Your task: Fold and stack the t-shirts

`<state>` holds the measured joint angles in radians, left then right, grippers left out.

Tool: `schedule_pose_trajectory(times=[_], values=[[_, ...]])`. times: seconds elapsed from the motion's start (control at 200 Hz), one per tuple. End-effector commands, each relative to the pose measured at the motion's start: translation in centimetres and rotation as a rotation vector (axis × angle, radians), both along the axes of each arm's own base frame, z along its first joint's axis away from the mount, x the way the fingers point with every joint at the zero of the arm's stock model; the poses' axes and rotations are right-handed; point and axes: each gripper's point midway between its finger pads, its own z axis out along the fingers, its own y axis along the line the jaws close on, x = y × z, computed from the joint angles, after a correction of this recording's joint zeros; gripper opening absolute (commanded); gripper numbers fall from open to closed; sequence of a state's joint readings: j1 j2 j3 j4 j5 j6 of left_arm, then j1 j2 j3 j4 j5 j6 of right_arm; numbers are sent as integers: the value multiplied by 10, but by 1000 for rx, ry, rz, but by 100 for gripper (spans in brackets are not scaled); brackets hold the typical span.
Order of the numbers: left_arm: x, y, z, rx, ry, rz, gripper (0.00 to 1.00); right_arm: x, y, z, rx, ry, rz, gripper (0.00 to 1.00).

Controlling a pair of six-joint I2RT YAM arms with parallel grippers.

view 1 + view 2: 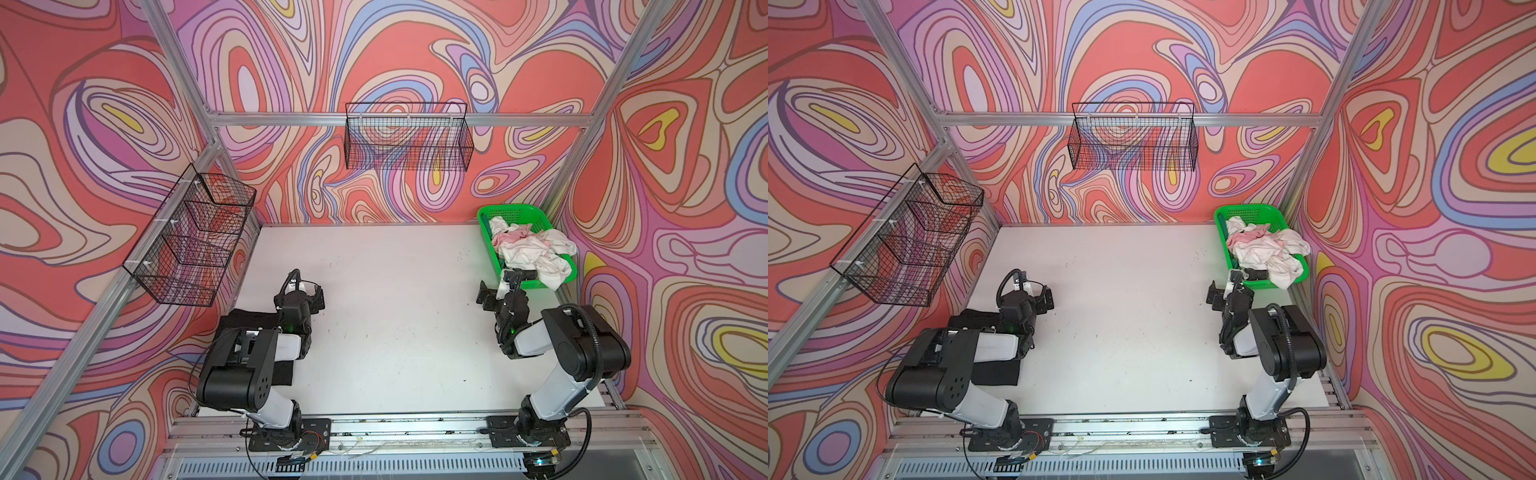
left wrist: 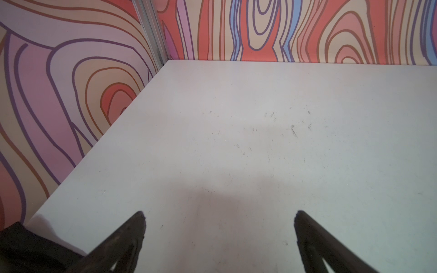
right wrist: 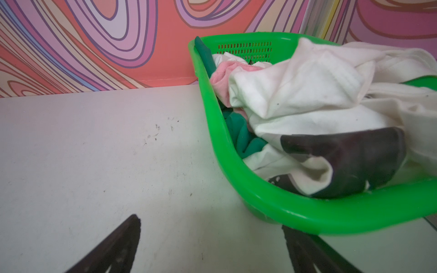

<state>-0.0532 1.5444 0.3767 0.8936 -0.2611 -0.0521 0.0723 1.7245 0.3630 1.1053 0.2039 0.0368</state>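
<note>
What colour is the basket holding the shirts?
The basket is bright green; clearest in the right wrist view.

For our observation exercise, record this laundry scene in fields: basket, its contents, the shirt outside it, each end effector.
Basket: green plastic basket, far right corner of table
Contents: crumpled off-white t-shirt, pink t-shirt, dark green t-shirt
Outside: black t-shirt, flat, partly under left arm
Left end effector: open, empty, over bare table
Right end effector: open, empty, beside basket
</note>
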Motion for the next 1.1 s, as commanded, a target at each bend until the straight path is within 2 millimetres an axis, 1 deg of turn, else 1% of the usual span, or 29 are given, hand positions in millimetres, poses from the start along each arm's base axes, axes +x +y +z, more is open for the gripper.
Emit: schedule_pose_trajectory(times=[0.0, 0.861, 0.896, 0.926, 0.951, 0.976, 1.021, 1.031, 1.046, 1.061, 1.091], values=[[0, -2, 1, 8, -12, -13, 100, 9, 0, 22, -17, -68, 8, 98], [0, -2, 2, 10, -14, -16, 100, 9, 1, 21, -14, -64, 13, 98], [0, 1, 5, 14, -19, 5, 100, 10, 0, 21, -10, -63, 7, 98], [0, 2, 10, 8, -24, 16, 100, 8, -5, 26, -21, -78, -27, 98], [-1, -2, 9, 1, 1, -9, 100, 6, -6, 34, -24, -85, -39, 98], [0, -5, 14, 14, -6, -31, 100, 4, -6, 40, -26, -72, -40, 98], [1, -11, 23, 35, 5, -47, 100, 2, -6, 67, -20, -97, -45, 98], [1, -13, 25, 44, 9, -52, 100, 1, -8, 75, -9, -112, -53, 98], [1, -15, 29, 57, 11, -58, 100, 0, -9, 80, 10, -118, -63, 98], [2, -18, 33, 69, 17, -66, 100, -2, -11, 95, 33, -153, -81, 98], [4, -26, 39, 91, 37, -94, 100, -5, -15, 111, 70, -173, -107, 98]])
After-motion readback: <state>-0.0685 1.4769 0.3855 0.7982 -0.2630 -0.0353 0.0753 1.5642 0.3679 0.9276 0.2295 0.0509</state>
